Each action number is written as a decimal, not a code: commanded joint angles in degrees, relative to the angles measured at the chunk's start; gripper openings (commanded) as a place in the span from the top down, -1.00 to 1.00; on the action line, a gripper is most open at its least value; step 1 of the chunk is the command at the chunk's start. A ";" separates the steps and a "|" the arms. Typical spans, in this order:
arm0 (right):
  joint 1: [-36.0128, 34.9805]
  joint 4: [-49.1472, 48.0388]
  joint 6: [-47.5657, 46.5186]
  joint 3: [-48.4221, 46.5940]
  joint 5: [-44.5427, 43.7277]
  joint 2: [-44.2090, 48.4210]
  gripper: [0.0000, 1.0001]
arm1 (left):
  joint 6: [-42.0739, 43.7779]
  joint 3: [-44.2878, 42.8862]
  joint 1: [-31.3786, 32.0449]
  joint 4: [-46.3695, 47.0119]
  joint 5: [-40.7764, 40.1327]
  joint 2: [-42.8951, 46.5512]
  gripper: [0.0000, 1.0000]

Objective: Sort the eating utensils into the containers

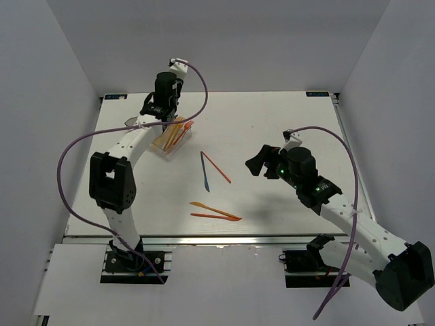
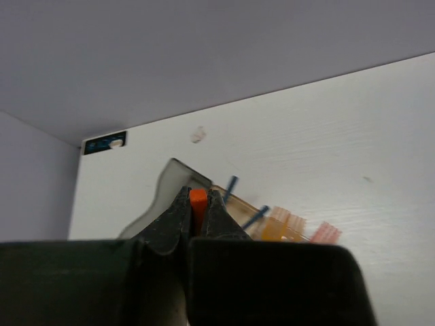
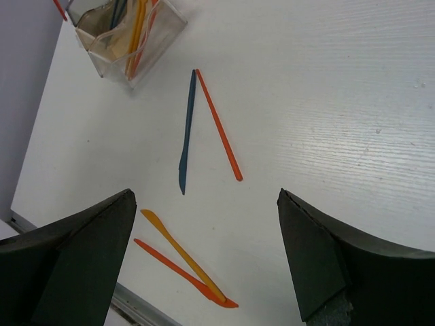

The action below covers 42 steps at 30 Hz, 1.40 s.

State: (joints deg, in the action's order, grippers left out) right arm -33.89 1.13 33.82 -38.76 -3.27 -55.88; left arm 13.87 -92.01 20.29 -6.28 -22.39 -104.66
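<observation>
Eating utensils (image 3: 217,125): four lie loose on the table (image 3: 340,102). More stand in the containers (image 1: 170,139). One orange piece (image 2: 198,197) is pinched in the left gripper (image 2: 198,205).

Loose items, placed from the right gripper (image 3: 205,197):
- The fingers are spread wide with nothing between them.
- A dark blue knife (image 3: 187,132) and an orange stick-like handle lie beyond the gap. They meet or nearly meet at their far ends and spread apart toward the fingers.
- An amber piece (image 3: 178,249) and a red-orange piece (image 3: 166,259) lie nearer the finger on the left of the wrist view. They come together at their near ends, and the amber one appears to lie on top.

Held item: the left fingers are closed on the orange piece's end. The smoky grey bin (image 2: 163,193) sits just beyond the fingertips. Which bin lies directly below cannot be told.

Handling assessment:
- The utensils are judged very light, thin and smooth, and stiff enough to lift by one point, with some flex.
- They lie flat, so the fingers would need to reach the table surface and close across the narrow width.
- The grip is best taken mid-handle, where each pair is spread apart.
- A grip at the joined ends risks taking two pieces or flicking one away.
</observation>
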 commanded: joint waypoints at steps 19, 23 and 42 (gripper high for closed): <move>-0.04 0.72 -6.93 0.62 5.12 3.14 -0.79 | 18.74 4.37 -4.47 16.65 -0.47 -11.79 0.98; -0.04 0.81 -6.75 0.53 4.94 3.14 -0.79 | 16.90 5.52 -4.82 16.66 1.30 -11.79 0.82; -0.04 -0.42 -9.12 -0.17 4.59 -4.49 -0.79 | 12.94 9.83 -4.83 16.04 3.49 -7.84 0.19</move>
State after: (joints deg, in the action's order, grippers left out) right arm -33.87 3.05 26.48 -36.88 1.28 -58.22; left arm 28.60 -82.85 15.75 9.45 -20.32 -117.45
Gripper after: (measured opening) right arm 0.894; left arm 0.399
